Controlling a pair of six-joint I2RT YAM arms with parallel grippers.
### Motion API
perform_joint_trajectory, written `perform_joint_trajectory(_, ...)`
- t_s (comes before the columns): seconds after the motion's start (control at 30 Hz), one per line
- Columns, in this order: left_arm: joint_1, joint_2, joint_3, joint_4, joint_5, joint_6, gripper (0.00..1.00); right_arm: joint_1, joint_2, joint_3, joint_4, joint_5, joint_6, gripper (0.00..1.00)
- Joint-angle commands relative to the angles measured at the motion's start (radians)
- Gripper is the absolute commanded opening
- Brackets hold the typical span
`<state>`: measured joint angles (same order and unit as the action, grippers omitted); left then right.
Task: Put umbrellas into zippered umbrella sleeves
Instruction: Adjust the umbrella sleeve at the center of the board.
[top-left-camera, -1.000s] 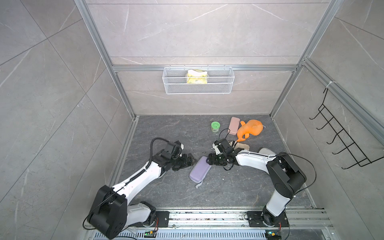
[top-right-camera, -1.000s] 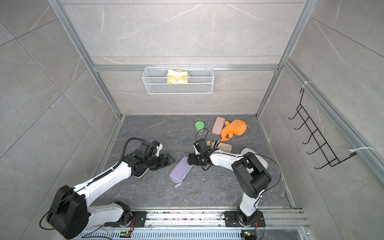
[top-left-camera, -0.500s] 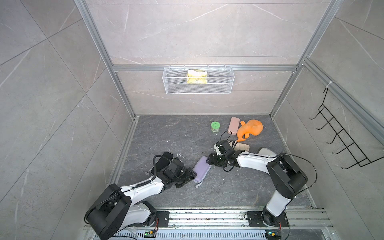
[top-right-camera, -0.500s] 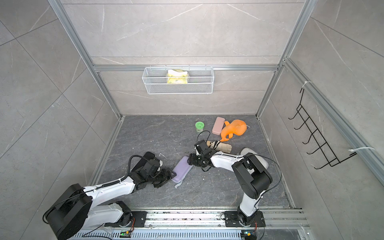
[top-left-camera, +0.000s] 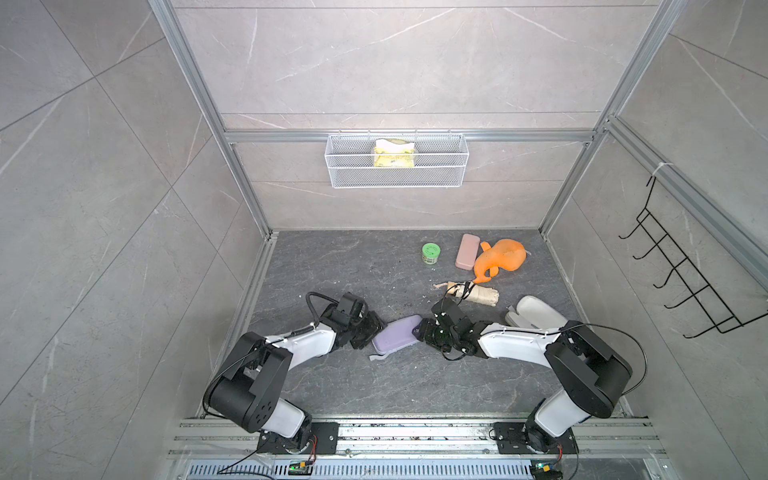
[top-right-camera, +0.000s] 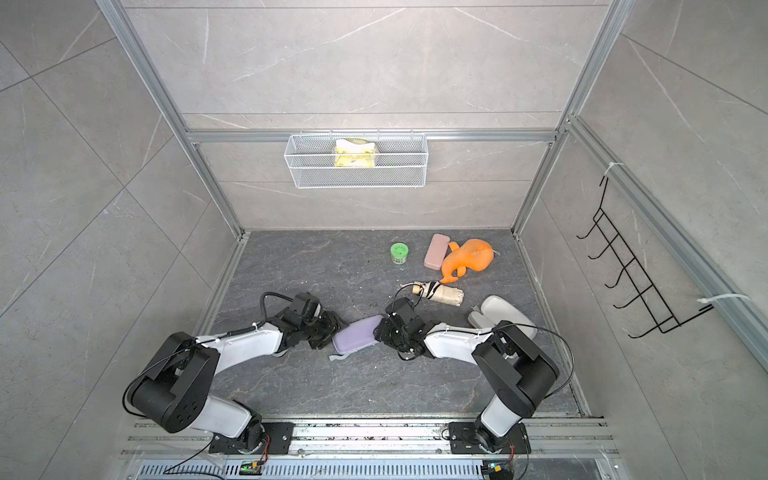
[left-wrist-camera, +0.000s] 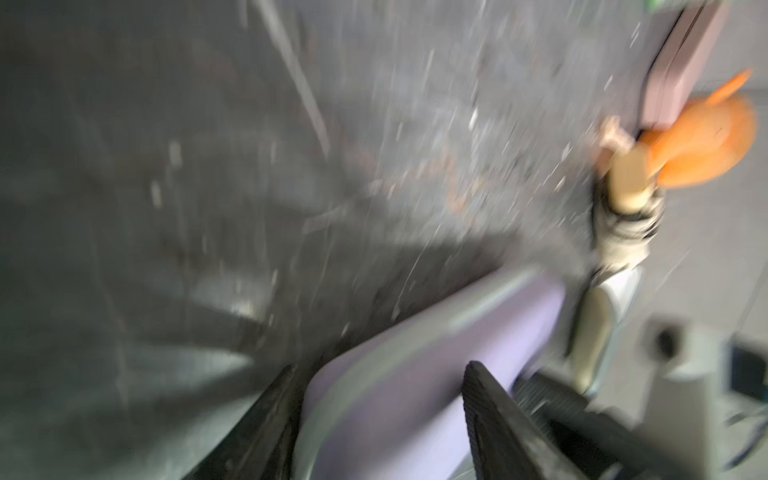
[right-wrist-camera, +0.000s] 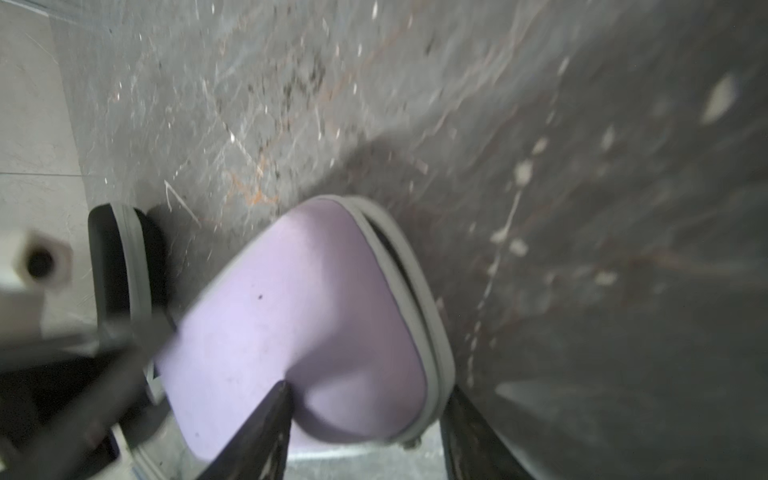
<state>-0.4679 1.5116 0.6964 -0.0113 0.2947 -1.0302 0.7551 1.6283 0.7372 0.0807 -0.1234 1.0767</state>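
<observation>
- lilac sleeve (top-left-camera: 397, 341) lies flat mid-surface (top-left-camera: 332, 266), between the two arms; shell looks nearly closed, with a slit open in the zip at the end by the right gripper (right-wrist-camera: 369, 386)
- left gripper (left-wrist-camera: 380, 368): jaws astride one end of the lilac sleeve, which fills the gap; view is motion-smeared, so can't tell if it's clamped
- right gripper: jaws astride the opposite end, one finger on the lilac top, the other by the zip band; can't tell if it's a firm grip either
- black sleeve (right-wrist-camera: 120, 257) sits just beyond the lilac one, beside the left gripper; grey zip band looks closed
- no lilac or black umbrella visible anywhere, so probably both are already inside; not confirmable
- beige umbrella (top-left-camera: 473, 293) lies loose on the surface near the orange plush (top-left-camera: 500, 259)
- cream sleeve (top-left-camera: 536, 313) lies open and apart from the beige umbrella, partly under the right arm
- judged progress: maybe two of three packed; lilac zip not finished; beige/cream pair not started
- hard to see: sleeve contents, lilac zip pull, and the black sleeve in both top views, where it merges with the left gripper
- left wrist view is blurred throughout
</observation>
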Motion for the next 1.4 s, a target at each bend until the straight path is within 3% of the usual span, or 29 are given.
perform_joint_trajectory(0.0, 0.046, -0.028, 0.083, -0.117, 0.054, 0.146, 0.76, 0.03, 0.018, -0.048, -0.065, 0.0, 0.107, 0.58)
perform_joint_trajectory(0.17, 0.067, -0.18, -0.02, -0.191, -0.001, 0.155, 0.88, 0.044, 0.031, -0.04, -0.046, 0.002, 0.152, 0.59)
perform_joint_trajectory(0.37, -0.029, -0.23, -0.127, -0.084, -0.033, 0.049, 0.9, 0.052, 0.044, -0.03, -0.044, 0.011, 0.167, 0.59)
perform_joint_trajectory(0.7, -0.087, -0.053, -0.135, 0.061, -0.047, 0.034, 0.67, 0.052, 0.043, -0.003, -0.047, 0.007, 0.072, 0.6)
perform_joint_trajectory(0.87, -0.074, -0.011, -0.081, 0.002, -0.081, 0.1, 0.56, 0.027, -0.033, 0.032, -0.124, -0.019, -0.136, 0.66)
perform_joint_trajectory(0.97, -0.073, 0.0, -0.075, 0.003, -0.076, 0.101, 0.54, 0.024, -0.105, 0.052, -0.249, 0.054, -0.308, 0.71)
perform_joint_trajectory(1.13, -0.072, 0.018, -0.092, 0.024, -0.063, 0.087, 0.52, 0.034, -0.179, 0.012, -0.331, 0.146, -0.526, 0.7)
perform_joint_trajectory(1.27, -0.072, 0.024, -0.076, 0.017, -0.065, 0.091, 0.52, 0.109, -0.212, -0.074, -0.222, 0.298, -0.697, 0.61)
perform_joint_trajectory(1.37, -0.072, 0.032, -0.058, 0.001, -0.064, 0.1, 0.52, 0.152, -0.18, -0.089, -0.122, 0.364, -0.772, 0.6)
